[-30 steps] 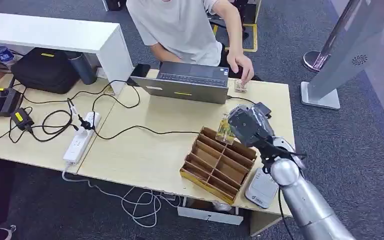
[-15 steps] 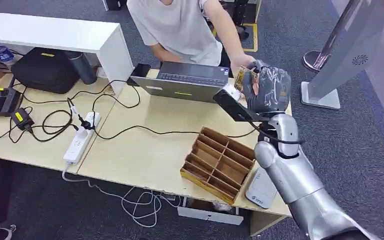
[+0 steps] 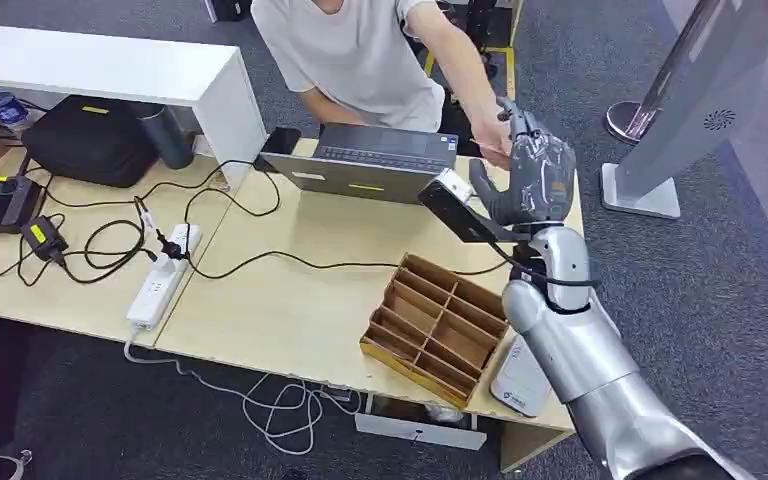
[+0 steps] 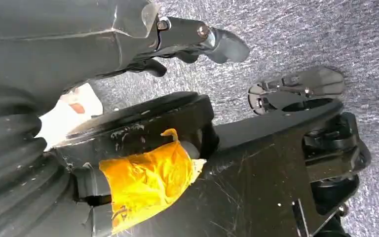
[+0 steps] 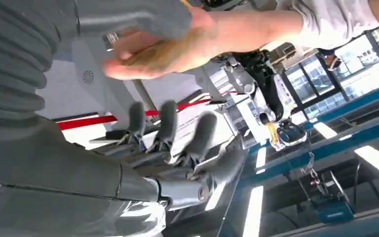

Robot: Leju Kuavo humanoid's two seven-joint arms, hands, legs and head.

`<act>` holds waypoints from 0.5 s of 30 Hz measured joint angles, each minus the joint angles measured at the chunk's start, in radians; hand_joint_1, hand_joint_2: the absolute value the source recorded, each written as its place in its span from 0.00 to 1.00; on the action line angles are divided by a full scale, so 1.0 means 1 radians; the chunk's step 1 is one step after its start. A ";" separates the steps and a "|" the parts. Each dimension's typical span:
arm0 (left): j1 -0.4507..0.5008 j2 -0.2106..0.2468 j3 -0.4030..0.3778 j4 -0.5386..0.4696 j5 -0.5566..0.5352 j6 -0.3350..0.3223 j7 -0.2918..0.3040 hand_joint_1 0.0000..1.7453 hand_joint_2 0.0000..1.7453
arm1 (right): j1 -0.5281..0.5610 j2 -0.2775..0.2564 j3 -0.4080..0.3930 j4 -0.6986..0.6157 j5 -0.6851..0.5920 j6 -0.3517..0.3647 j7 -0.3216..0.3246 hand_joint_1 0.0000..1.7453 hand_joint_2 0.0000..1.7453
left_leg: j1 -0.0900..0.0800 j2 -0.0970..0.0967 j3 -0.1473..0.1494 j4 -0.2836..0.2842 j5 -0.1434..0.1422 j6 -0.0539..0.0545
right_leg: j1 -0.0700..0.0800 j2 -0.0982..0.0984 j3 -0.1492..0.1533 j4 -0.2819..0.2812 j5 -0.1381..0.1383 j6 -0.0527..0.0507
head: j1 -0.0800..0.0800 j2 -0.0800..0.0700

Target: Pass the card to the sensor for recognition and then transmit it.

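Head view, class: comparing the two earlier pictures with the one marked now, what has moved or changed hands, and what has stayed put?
The right hand has risen from above the cardboard divider box up to the person's hand. The card it carried is now against the person's palm in the right wrist view, and the robot's fingers are spread. The laptop, power strip and card reader stayed put.

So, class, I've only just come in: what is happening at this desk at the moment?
The robot's right robot hand is raised over the far edge of the wooden desk, beside the laptop. A seated person's hand reaches out and meets it there. In the right wrist view the robot's fingers are spread with nothing in them, and the person's hand seems to hold something flat and tan, probably the card, though it is blurred. The cardboard divider tray and the white sensor sit near the robot.
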State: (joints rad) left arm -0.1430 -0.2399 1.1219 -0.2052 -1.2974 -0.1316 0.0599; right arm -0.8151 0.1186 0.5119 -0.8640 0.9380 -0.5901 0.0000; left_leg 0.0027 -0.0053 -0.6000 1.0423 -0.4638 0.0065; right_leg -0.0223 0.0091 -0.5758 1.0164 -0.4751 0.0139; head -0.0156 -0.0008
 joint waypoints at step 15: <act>0.051 -0.002 0.000 0.000 0.032 0.045 -0.143 0.00 1.00 | 0.034 -0.066 -0.052 0.015 0.092 0.013 0.062 0.00 1.00 | 0.000 -0.001 -0.002 0.001 0.000 0.000 | 0.000 -0.001 -0.002 -0.001 0.000 0.000 | 0.000 0.000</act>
State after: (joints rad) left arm -0.0920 -0.2419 1.1219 -0.2052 -1.2657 -0.0866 -0.0835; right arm -0.7811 0.0529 0.4600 -0.8488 1.0305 -0.5772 0.0619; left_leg 0.0026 -0.0061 -0.6016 1.0428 -0.4641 0.0067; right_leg -0.0225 0.0085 -0.5778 1.0151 -0.4750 0.0142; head -0.0160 -0.0008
